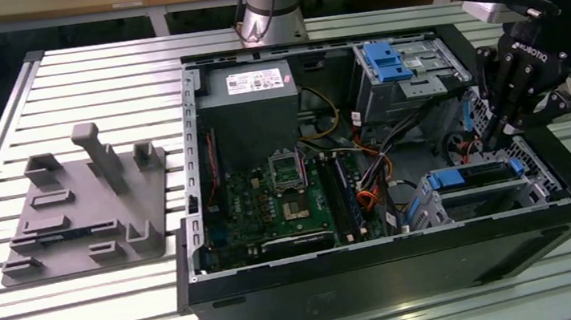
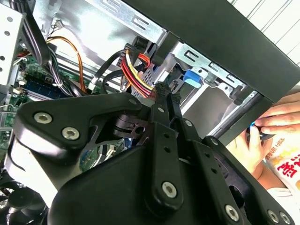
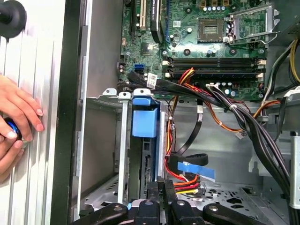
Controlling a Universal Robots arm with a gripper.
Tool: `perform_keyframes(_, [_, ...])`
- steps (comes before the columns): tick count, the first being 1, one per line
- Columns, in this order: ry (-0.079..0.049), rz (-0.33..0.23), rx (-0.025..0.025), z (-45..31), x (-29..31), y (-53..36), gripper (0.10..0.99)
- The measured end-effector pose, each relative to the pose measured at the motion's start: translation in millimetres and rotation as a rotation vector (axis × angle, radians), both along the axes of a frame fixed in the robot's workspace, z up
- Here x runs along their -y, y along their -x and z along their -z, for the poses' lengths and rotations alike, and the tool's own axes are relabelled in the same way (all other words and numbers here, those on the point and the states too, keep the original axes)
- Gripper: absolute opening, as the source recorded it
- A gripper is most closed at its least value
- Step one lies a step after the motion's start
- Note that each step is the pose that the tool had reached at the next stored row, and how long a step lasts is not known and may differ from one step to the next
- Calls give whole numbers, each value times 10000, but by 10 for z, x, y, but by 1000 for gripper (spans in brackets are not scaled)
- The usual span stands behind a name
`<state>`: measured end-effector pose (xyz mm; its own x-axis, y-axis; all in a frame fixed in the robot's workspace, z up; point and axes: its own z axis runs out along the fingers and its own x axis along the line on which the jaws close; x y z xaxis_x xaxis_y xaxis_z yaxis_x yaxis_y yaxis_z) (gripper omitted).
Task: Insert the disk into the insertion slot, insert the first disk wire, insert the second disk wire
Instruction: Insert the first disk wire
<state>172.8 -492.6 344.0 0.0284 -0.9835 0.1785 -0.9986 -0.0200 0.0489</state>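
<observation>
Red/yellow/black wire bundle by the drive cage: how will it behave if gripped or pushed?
Likely floppy: the wire bundle curves loosely beside the gripper, so it should bend rather than hold aim. Probably light: thin separate strands. May tug back, since it seems to run into the black harness.

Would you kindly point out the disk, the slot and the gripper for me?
disk [image 3: 144,119]: first wrist view, on its blue handle.
slot [image 3: 123,150]: first wrist view, on its side wall.
gripper [image 1: 498,134]: exterior view, at its tip.
</observation>
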Motion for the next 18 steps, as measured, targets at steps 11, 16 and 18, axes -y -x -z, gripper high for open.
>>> perform_keyframes(11, [20, -20, 0, 0, 124, 24, 165])
perform_keyframes(16, [-392, -21, 19, 0, 179, 28, 165])
perform_keyframes(18, [-541, -21, 19, 0, 187, 28, 165])
